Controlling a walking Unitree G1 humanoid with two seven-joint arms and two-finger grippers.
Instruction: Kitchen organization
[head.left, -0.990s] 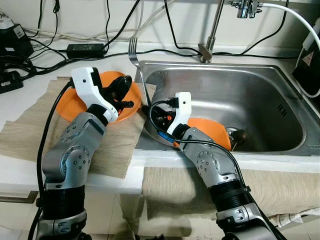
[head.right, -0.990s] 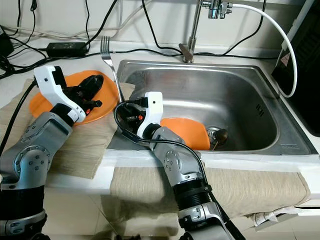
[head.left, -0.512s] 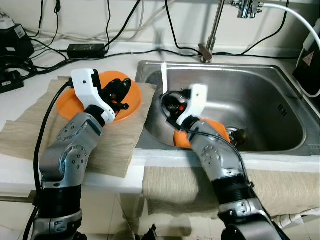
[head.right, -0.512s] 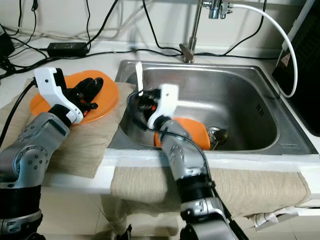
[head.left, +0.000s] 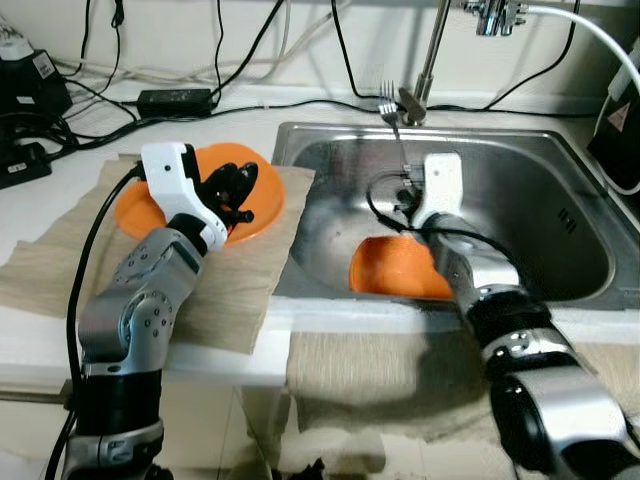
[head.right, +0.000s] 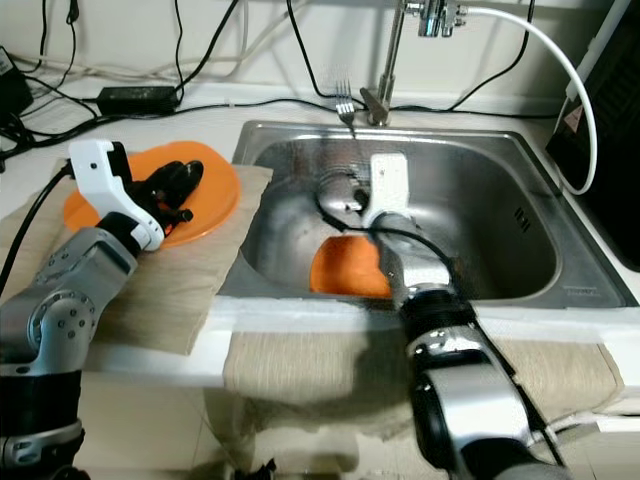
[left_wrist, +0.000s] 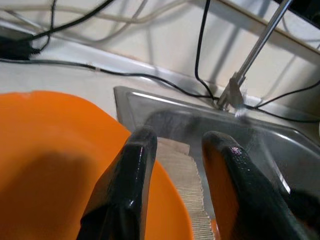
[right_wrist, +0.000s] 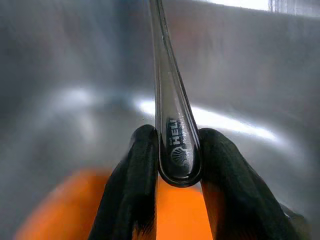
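We saw the white tabletop (head.left: 60, 195) carrying a steel sink (head.left: 560, 215) set toward its right side, with a faucet (head.left: 432, 50) rising from the sink's back rim. A beige ribbed cloth (head.left: 230, 290) lay on the tabletop against the sink's left rim, and a second cloth (head.left: 370, 385) hung over the tabletop's front edge. On the first cloth, near its back edge, sat an orange plate (head.left: 262, 195); another orange plate (head.left: 395, 270) lay inside the sink near its front wall. Black cables (head.left: 100, 110) and a power adapter (head.left: 172, 99) ran along the tabletop's back edge. Our left gripper (head.left: 240, 195) hovered over the plate on the cloth, its two black fingers (left_wrist: 132, 170) parted with nothing between them. Our right gripper (right_wrist: 172, 165) was over the middle of the sink, above the plate there, closed tightly on the end of the handle of a metal fork (head.left: 393, 115). The fork stood nearly upright, its tines up near the base of the faucet at the sink's back rim.
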